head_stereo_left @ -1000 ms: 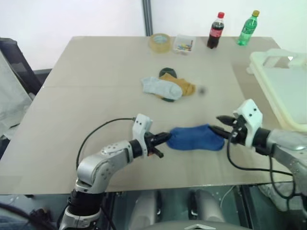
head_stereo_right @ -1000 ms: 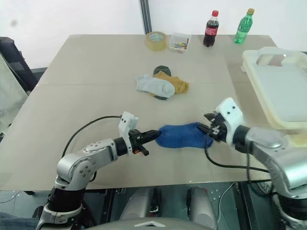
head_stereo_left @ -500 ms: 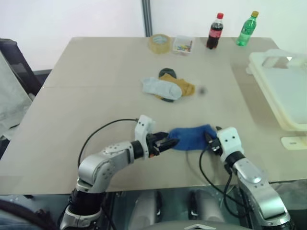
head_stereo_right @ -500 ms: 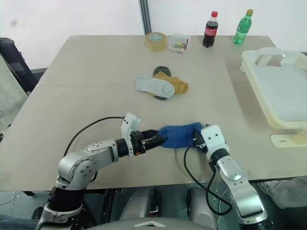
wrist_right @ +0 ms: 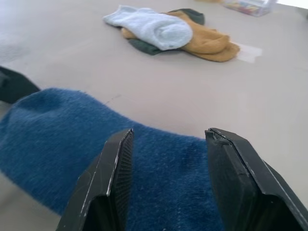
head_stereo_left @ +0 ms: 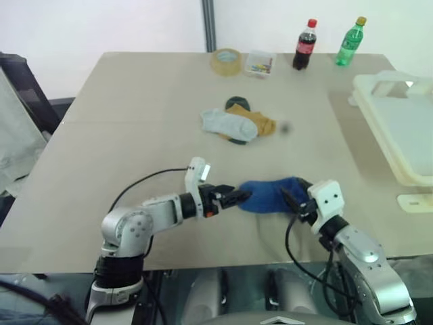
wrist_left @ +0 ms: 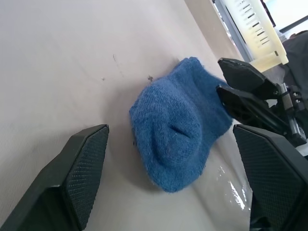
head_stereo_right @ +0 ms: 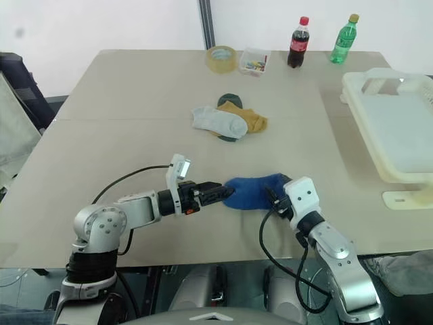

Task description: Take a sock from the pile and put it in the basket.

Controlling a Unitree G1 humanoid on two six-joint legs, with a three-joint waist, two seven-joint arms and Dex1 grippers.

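Two grippers flank one blue sock (head_stereo_left: 270, 195), which lies flat on the table (head_stereo_left: 135, 135) near its front edge, well apart from the pile (head_stereo_left: 238, 123) at about twelve o'clock from it and from the basket (head_stereo_left: 399, 128) at about two o'clock. The left gripper (head_stereo_left: 238, 198) stands with its fingers spread wide just off the sock's nine-o'clock end; the left wrist view shows the toe lying free between the two pads, touched by neither. The right gripper (head_stereo_left: 292, 198) sits at the three-o'clock end, fingers parted about halfway with blue fabric between them — whether they pinch it or merely straddle it I cannot tell.

Risks, as I judge them: if the right fingers only straddle the cloth, a lift would leave the sock on the table. A shallow pinch on the soft edge could slip during the carry toward two o'clock, dropping the sock short of the rim. The left fingers sit so near the toe that a drag could snag the fabric on them — or the two grippers could knock each other.

Count: one blue sock apart; three in the pile — pale grey, mustard-yellow, dark green; one basket; two bottles (head_stereo_left: 304, 43); one tape roll (head_stereo_left: 225, 60); one small clear box (head_stereo_left: 258, 62).
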